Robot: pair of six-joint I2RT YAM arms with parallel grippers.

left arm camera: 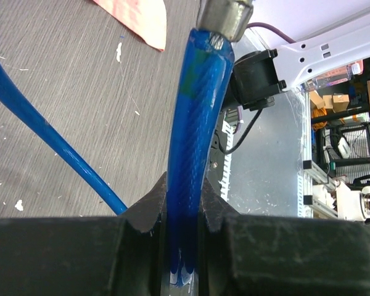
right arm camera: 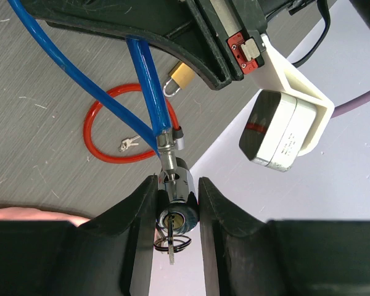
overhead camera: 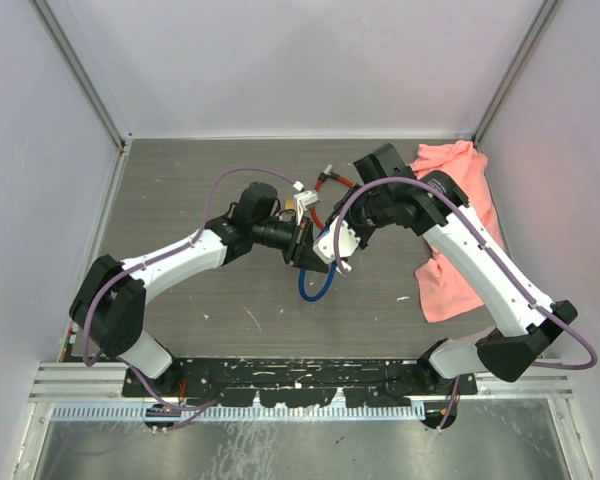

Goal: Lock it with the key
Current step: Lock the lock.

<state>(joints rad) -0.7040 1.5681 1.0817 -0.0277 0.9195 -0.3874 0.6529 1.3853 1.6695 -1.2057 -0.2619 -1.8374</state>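
The left jaws stand narrow, pinched on the blue cable (left arm camera: 197, 123). It runs up between the two black fingers (left arm camera: 145, 213) to a metal ferrule (left arm camera: 225, 15) at the top of the left wrist view. The right jaws are closed partway on the dark lock barrel (right arm camera: 176, 200), clamping it from both sides. The key (right arm camera: 172, 250) sits in the barrel's brass keyway, facing the right wrist camera, with a thin wire ring (right arm camera: 180, 242) hanging on it. On the barrel's far end the cable's metal tip (right arm camera: 167, 151) meets it.

The cable has a glossy, see-through blue sheath with a fine braid showing underneath. Its slack hangs as a loop (overhead camera: 315, 285) below the two sets of jaws, which meet nearly tip to tip over the middle of the grey wood-grain tabletop (overhead camera: 200, 200).

Behind them a red cable (right arm camera: 95, 120) lies flat in a ring on the tabletop. A pair of small keys (right arm camera: 128, 144) rests inside the ring and a small brass padlock (right arm camera: 180, 77) sits at its rim. A crumpled pink cloth (overhead camera: 460, 220) lies along the right side, partly under the right arm. The left arm's white camera housing (right arm camera: 277, 132) hangs close beside the right jaws.
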